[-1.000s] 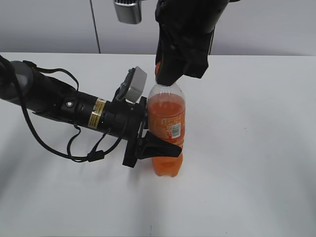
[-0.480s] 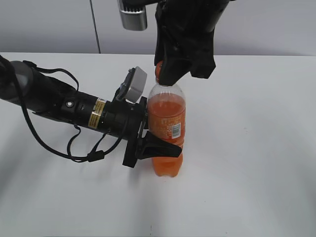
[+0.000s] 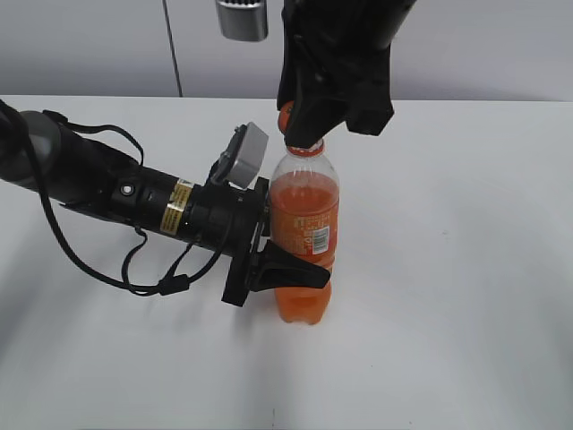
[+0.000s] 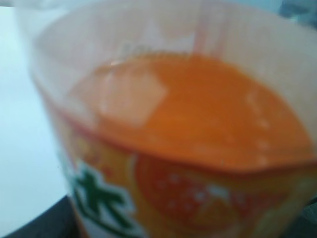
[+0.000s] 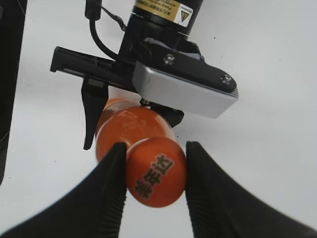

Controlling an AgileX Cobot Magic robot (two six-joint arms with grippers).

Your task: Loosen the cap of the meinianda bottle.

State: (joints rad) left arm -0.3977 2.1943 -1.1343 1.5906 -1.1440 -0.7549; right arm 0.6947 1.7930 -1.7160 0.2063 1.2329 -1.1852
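Exterior view, white table, grey wall, both tools clamping meinianda bottle.

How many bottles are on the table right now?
1. The meinianda bottle stands upright near the table's middle, the left pincer clamped around its body and the right pincer closed on its cap. None other shows.

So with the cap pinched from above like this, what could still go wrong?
1. The right hand pinches only the sides of the cap, a small round surface, so it may slip while turning.
2. The left hand clamps the meinianda bottle low on its body; if that hold gives, the bottle may spin or tilt rather than the cap loosening.
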